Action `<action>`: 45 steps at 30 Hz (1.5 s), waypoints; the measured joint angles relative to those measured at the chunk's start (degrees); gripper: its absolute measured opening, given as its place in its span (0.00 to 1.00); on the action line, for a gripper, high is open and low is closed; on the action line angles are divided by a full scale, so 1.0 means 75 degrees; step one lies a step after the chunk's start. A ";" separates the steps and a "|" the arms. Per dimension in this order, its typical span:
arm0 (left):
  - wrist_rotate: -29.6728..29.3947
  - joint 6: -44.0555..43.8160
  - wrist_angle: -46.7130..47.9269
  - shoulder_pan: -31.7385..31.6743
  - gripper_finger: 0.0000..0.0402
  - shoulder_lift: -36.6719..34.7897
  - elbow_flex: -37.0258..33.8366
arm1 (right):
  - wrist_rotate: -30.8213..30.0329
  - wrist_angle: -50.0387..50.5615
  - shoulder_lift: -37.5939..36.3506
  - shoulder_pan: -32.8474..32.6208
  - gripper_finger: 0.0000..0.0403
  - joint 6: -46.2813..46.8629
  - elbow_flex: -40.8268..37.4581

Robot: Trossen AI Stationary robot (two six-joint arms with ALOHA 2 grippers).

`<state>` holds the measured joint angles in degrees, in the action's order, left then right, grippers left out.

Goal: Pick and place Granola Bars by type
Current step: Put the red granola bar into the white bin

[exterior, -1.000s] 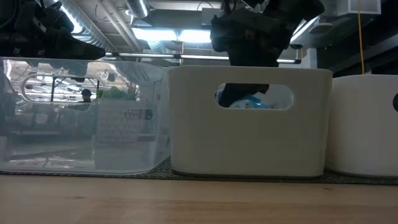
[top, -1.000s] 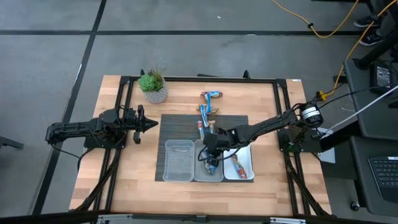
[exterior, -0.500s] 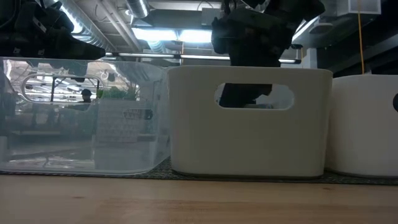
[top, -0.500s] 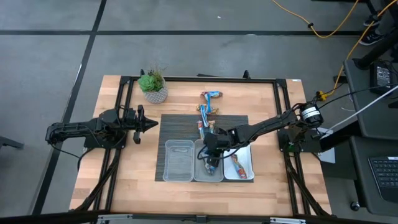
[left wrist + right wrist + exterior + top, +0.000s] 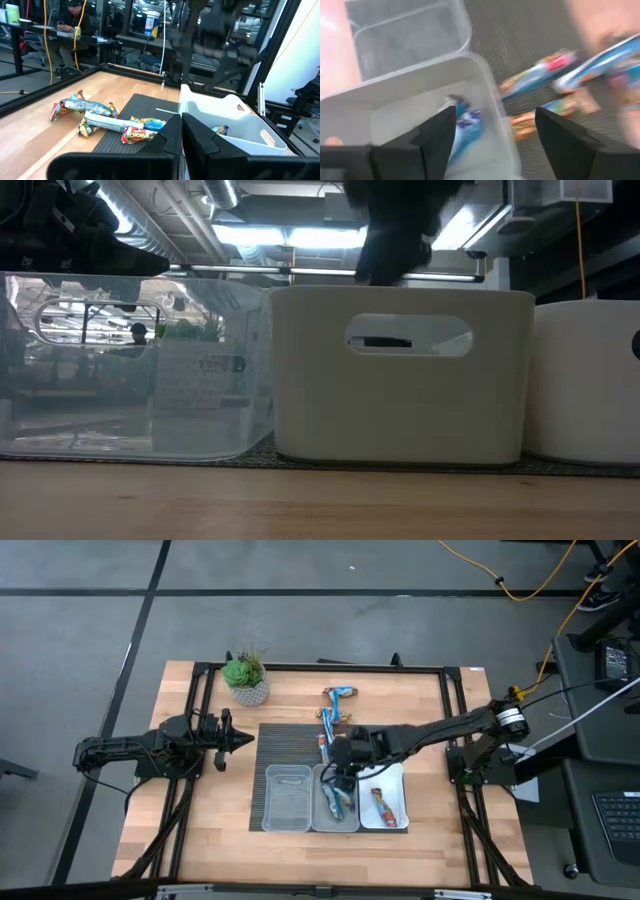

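Wooden table (image 5: 200,820) carries a dark mat (image 5: 290,740) with three trays in a row: a clear tray (image 5: 287,798) on the left, a middle tray (image 5: 322,808) and a right tray (image 5: 398,798). A potted plant (image 5: 246,678) stands near the far left corner.

The right gripper (image 5: 341,764) hangs over the far end of the middle tray, its fingers (image 5: 435,135) spread apart and holding nothing. Below them in the right wrist view a blue bar (image 5: 462,122) lies on the floor of the middle tray; from above it shows as a blue bar (image 5: 337,800) inside that tray. A red-orange bar (image 5: 382,806) lies in the right tray. The clear tray looks bare.

More bars (image 5: 330,730) lie loose beyond the trays, some on the mat's far edge and one blue bar (image 5: 340,693) on the bare wood farther back. The left wrist view shows this cluster (image 5: 107,120) of blue, red and silvery wrappers, partly overlapping.

The left gripper (image 5: 240,739) waits at the table's left side, well apart from the trays, its fingers (image 5: 170,142) pressed together.

In the low view the middle tray's handle slot (image 5: 408,340) shows only a dark strip inside.
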<state>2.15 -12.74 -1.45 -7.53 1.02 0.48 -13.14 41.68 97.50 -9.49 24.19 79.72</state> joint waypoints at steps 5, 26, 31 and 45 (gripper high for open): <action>0.0000 0.0001 -0.0001 -0.0001 0.02 0.0000 0.0000 | -0.0878 0.1556 -0.0036 0.0256 0.66 -0.0531 0.1425; 0.0000 0.0001 0.0000 0.0000 0.02 0.0000 0.0001 | 0.0329 0.2045 -0.0056 0.3558 0.66 -0.4226 0.1825; 0.0000 0.0001 0.0000 -0.0003 0.02 -0.0001 0.0001 | 0.0767 0.1528 -0.0056 0.4496 0.66 -0.5644 0.1825; 0.0000 0.0001 -0.0003 0.0000 0.02 0.0000 0.0001 | 0.2693 0.0570 0.1113 0.6166 0.73 -0.7662 0.1825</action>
<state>2.16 -12.73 -1.47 -7.53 1.01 0.49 7.05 45.96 105.85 36.75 -33.28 93.41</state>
